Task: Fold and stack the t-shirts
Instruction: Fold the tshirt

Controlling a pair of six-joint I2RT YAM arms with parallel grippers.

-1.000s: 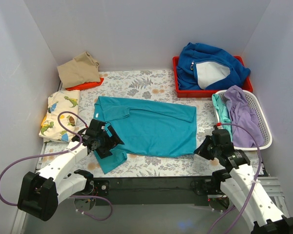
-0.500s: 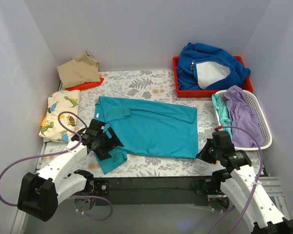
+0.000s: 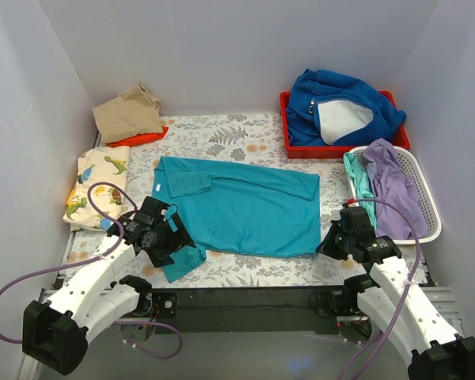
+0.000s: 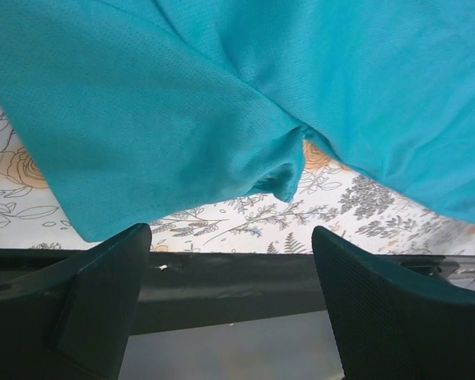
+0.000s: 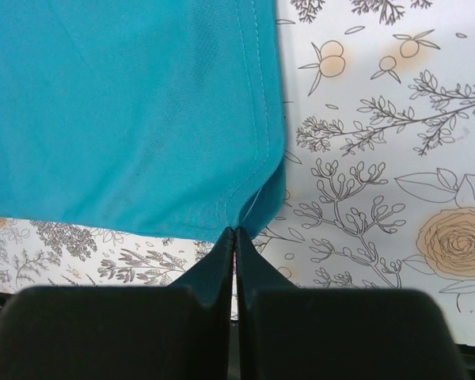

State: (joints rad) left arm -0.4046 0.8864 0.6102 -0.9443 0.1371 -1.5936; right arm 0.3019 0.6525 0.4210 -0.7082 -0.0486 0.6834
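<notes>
The teal t-shirt (image 3: pixel 245 206) lies spread flat on the floral table cloth, with its collar to the left. My left gripper (image 3: pixel 170 237) is open and empty over the shirt's near left sleeve (image 4: pixel 182 134); its fingers stand wide apart at the table's front edge (image 4: pixel 231 237). My right gripper (image 3: pixel 330 241) is shut on the shirt's near right hem corner (image 5: pixel 257 190), with the jaws pressed together on the cloth (image 5: pixel 235 232).
Folded tan (image 3: pixel 128 113) and orange (image 3: pixel 142 137) shirts lie at the back left. The dinosaur-print shirt (image 3: pixel 97 188) lies at the left edge. A white basket (image 3: pixel 427 198) holds lavender (image 3: pixel 396 186) and mint (image 3: pixel 356 178) shirts. A red tray (image 3: pixel 289 142) holds the blue fleece (image 3: pixel 340 107).
My left gripper has drawn back a little toward the front left over the sleeve. My right gripper has shifted slightly at the hem corner. The shirt lies as before.
</notes>
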